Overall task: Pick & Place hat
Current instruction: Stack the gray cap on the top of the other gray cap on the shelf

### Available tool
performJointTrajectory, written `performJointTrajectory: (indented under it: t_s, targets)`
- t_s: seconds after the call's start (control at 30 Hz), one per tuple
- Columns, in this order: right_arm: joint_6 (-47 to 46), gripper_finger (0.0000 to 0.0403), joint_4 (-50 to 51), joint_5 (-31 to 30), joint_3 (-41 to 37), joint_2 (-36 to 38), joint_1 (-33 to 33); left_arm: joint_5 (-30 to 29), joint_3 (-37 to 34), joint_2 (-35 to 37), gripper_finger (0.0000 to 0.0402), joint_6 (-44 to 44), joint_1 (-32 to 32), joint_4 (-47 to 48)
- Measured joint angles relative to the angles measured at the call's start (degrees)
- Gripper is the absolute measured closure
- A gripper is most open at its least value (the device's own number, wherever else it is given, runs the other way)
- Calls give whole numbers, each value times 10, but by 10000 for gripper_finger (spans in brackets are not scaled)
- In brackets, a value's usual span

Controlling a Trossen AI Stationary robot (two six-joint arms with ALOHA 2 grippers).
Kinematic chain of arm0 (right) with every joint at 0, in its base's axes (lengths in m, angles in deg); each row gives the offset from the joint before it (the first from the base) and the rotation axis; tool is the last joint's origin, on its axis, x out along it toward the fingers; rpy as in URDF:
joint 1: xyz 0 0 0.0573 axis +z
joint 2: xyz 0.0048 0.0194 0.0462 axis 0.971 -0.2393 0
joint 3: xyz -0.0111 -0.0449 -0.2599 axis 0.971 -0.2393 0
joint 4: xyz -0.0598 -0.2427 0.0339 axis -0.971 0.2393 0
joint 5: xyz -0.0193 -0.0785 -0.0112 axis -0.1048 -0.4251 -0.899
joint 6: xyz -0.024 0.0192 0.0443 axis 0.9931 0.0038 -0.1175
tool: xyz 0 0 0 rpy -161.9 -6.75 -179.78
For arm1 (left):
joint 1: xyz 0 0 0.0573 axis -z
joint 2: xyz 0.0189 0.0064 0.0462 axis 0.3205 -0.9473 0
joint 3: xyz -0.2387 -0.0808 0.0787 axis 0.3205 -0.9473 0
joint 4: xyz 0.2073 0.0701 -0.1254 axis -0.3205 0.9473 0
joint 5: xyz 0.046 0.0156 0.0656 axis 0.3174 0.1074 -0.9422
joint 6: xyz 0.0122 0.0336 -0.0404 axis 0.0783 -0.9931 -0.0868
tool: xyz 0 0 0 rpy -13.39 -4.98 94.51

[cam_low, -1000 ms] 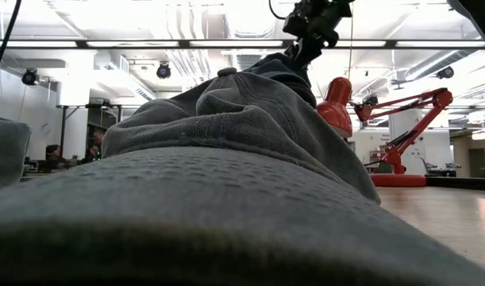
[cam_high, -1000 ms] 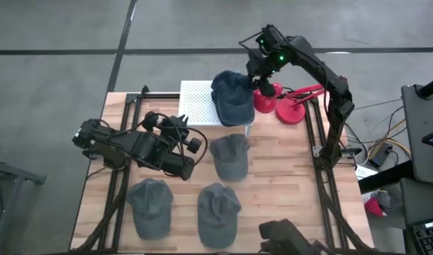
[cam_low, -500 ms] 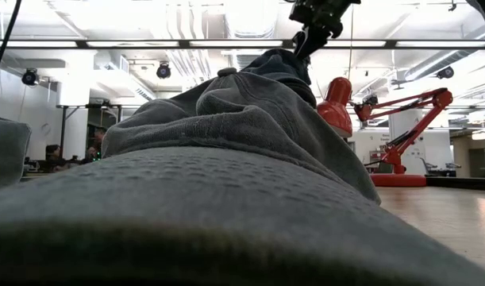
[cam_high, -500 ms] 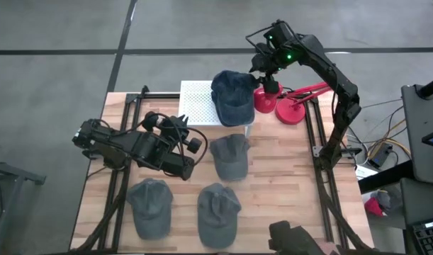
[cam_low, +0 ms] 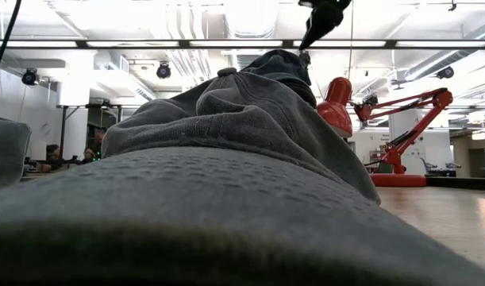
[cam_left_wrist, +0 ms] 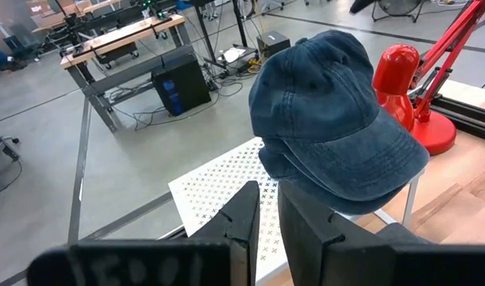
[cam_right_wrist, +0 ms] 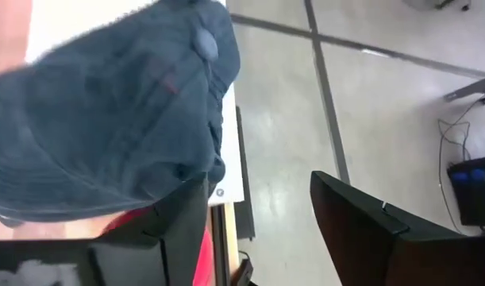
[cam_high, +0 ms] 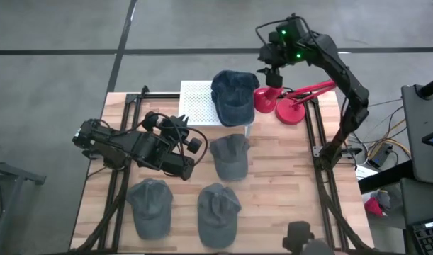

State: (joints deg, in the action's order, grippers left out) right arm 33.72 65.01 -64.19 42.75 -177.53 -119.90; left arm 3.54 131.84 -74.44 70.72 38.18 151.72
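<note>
Right gripper [cam_high: 273, 62] hangs above the far edge of the table, just beyond the blue hat [cam_high: 232, 98]; my wrist feed shows its fingers [cam_right_wrist: 361, 230] spread wide with nothing between them and the hat's crown below. Largest item I log is the wooden table [cam_high: 287, 170], with the left arm held high over its left half, left gripper [cam_high: 190, 156] pointing toward the middle. From the left wrist view its fingers [cam_left_wrist: 246, 214] sit close together, only a narrow gap showing, holding nothing. Next, the white perforated stand [cam_high: 196, 103] at the far centre: the blue hat lies on its right end, brim hanging over the near edge toward me, crown toward the back. Just beside it to the right stands a red desk lamp [cam_high: 283, 105], shade near the hat. Three grey caps rest flat on the wood: one [cam_high: 229, 156] right in front of the stand, two in the near row, at left [cam_high: 150, 205] and centre [cam_high: 218, 212]. Low camera is mostly blocked by grey cap fabric [cam_low: 226, 159].
</note>
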Motion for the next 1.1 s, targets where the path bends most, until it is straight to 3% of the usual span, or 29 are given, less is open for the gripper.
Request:
performJointTrajectory:
  t_s: [0.13, 0.33, 0.53, 1.1]
  targets:
    - [-28, 221, -2, 11, 0, 17, 11, 0, 0, 0, 349, 0, 0, 0]
    - [-29, 303, -2, 125, 0, 16, 32, 0, 0, 0, 349, 1, 0, -1]
    - [-16, 387, -2, 128, 0, -22, 51, 0, -1, 0, 349, 5, 0, -6]
    - [-10, 394, -13, 106, -1, -83, 43, 4, -11, 0, 349, 13, 0, -12]
